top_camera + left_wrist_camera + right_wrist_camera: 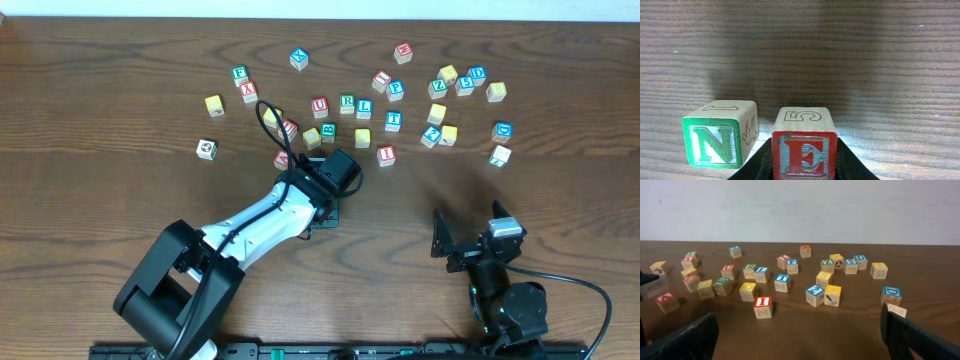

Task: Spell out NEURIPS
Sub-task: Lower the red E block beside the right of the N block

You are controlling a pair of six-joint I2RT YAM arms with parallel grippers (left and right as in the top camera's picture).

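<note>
Wooden counter [100, 80], and the left claw [802, 166] is clamped on the E cube [805, 150]: red E upright, facing the wrist camera, with a 5 on top. Right claw [800, 335] gapes wide, holding nothing. N cube [715, 145] sits on the counter just beside E, green N upright.

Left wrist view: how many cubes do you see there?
2. The N cube stands on the table at left. The E cube is just right of it, gripped between the jaws. Other cubes may lie outside this view.
</note>
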